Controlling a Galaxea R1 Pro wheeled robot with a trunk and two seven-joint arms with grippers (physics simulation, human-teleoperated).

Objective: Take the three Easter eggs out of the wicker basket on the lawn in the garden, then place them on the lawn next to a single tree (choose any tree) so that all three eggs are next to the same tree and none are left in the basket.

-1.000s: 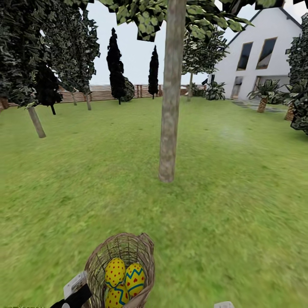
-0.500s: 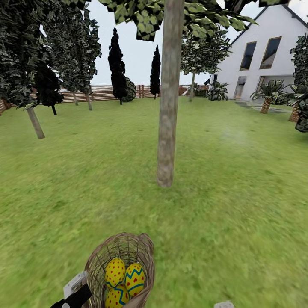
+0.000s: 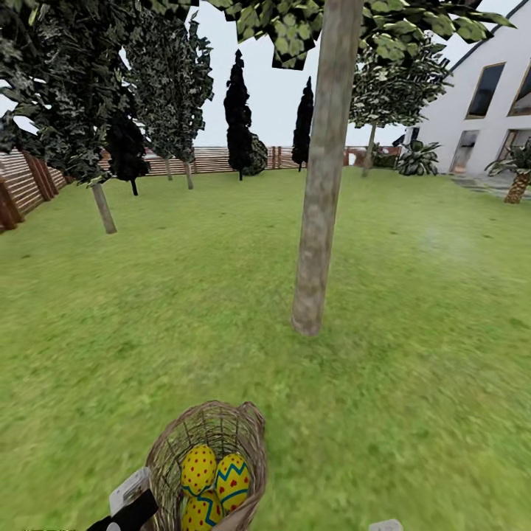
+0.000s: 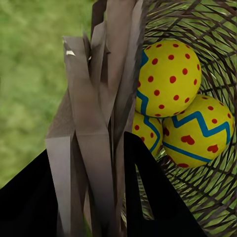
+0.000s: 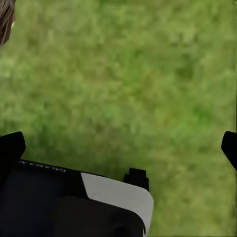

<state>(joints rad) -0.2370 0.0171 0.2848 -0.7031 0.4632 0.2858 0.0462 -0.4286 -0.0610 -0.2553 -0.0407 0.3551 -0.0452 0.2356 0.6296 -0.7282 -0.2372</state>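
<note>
From my head camera I see the brown woven wicker basket (image 3: 210, 464) low in the picture, just ahead of the robot and a little toward its left side, with the flat green lawn (image 3: 413, 383) all around it. Inside it lie the three yellow Easter eggs (image 3: 214, 483), bunched together and touching: one covered in red dots (image 3: 198, 469), one with a blue-green zigzag band and red marks (image 3: 233, 481), and a third (image 3: 200, 512) lower down, partly hidden by the other two. My left gripper (image 3: 131, 509) sits right against the basket's near-left side; in the left wrist view its dark fingers (image 4: 153, 197) stand on either side of the grey-brown strips of the basket wall (image 4: 94, 138), closed onto that wall, with the eggs (image 4: 170, 81) just beyond the weave. In the right wrist view my right gripper's (image 5: 118, 148) black fingertips (image 5: 11, 147) sit spread wide at opposite edges with nothing between them but grass (image 5: 138, 84). Farther ahead stands the thick, mottled grey-brown tree trunk (image 3: 321, 184), rising slightly tilted into dark green leaves, well apart from the basket. Behind it I see a brown slatted wooden fence (image 3: 206, 159), narrow dark cypress-like trees (image 3: 238, 110) and a white house (image 3: 494, 96) off to the right.
</note>
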